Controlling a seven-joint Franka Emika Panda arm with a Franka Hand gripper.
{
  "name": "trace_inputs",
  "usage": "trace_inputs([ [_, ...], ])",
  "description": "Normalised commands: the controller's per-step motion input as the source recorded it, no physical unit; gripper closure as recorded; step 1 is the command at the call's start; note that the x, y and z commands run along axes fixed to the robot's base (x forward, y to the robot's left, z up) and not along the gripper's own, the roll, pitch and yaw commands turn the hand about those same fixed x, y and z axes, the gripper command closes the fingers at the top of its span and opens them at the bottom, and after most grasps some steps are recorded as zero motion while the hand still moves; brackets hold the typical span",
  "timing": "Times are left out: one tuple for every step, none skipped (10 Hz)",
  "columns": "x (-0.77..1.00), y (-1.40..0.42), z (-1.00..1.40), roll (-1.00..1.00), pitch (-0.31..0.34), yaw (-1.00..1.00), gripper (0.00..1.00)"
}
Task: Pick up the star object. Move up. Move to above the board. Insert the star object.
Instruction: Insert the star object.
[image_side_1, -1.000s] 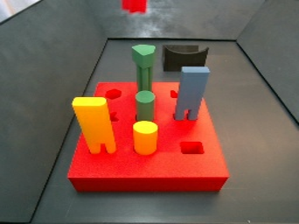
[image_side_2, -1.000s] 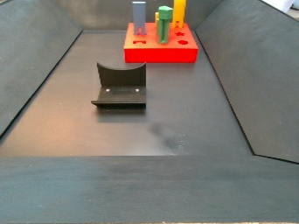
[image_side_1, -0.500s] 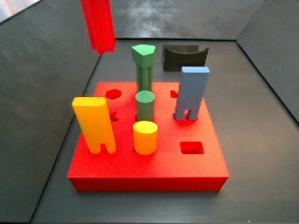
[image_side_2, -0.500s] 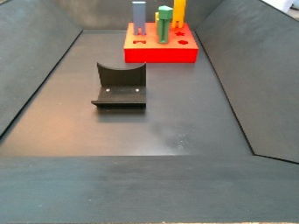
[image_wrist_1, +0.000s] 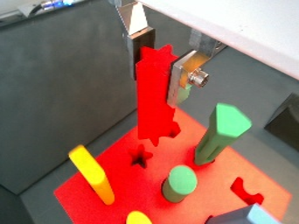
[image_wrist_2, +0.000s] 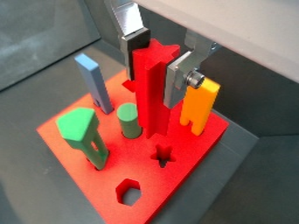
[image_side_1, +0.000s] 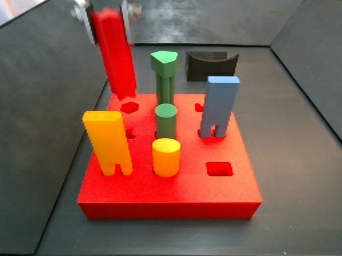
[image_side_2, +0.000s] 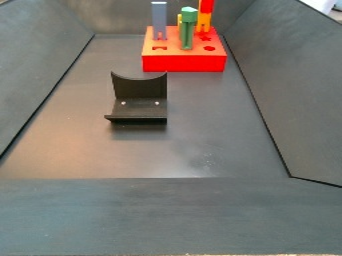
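My gripper (image_wrist_1: 160, 66) is shut on the star object (image_wrist_1: 155, 98), a slim bright red ridged peg held upright. Both wrist views show it between the silver fingers (image_wrist_2: 177, 77). The peg (image_wrist_2: 152, 101) hangs over the board (image_wrist_2: 187, 166), its lower end a little above and beside the star-shaped hole (image_wrist_2: 163, 157), which also shows in a wrist view (image_wrist_1: 142, 158). In a side view the gripper (image_side_1: 104, 14) holds the peg (image_side_1: 116, 55) over the far left corner of the board (image_side_1: 167, 195).
On the board stand a green pentagon-topped peg (image_side_1: 163, 72), a green cylinder (image_side_1: 166, 120), a yellow notched block (image_side_1: 104, 140), a yellow cylinder (image_side_1: 166, 157) and a blue peg (image_side_1: 221, 105). The fixture (image_side_2: 136, 98) stands on the floor apart from the board (image_side_2: 183, 60).
The gripper has come down with the star object from the top of a side view to just above the board's far left corner. The other pegs have not moved.
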Motion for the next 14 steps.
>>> trace_inputs([
  [0.0,-0.07,-1.0,0.04,0.0,0.51,1.0],
  [0.0,-0.07,-1.0,0.01,0.0,0.63,1.0],
  [0.0,-0.09,-0.63,0.0,-0.001,0.52,1.0],
  [0.0,0.0,0.0,-0.03,0.014,0.0,1.0],
  [0.0,0.0,-0.34,0.0,-0.019,0.0,1.0],
  [0.0,0.0,-0.58,0.0,-0.037,0.11,1.0],
  [0.0,0.0,-0.72,0.0,-0.044,0.22,1.0],
  [-0.03,0.0,-0.79,0.03,-0.04,0.31,1.0],
  [-0.07,-0.01,-0.58,0.0,-0.034,0.24,1.0],
  [-0.05,-0.03,-0.53,0.0,-0.016,0.21,1.0],
  [-0.04,-0.02,-0.34,0.0,-0.003,0.16,1.0],
  [-0.04,0.0,-0.1,0.0,0.0,0.06,1.0],
  [0.07,0.0,-0.23,0.04,0.051,0.0,1.0],
  [0.26,0.19,-0.33,0.0,0.016,0.04,1.0],
])
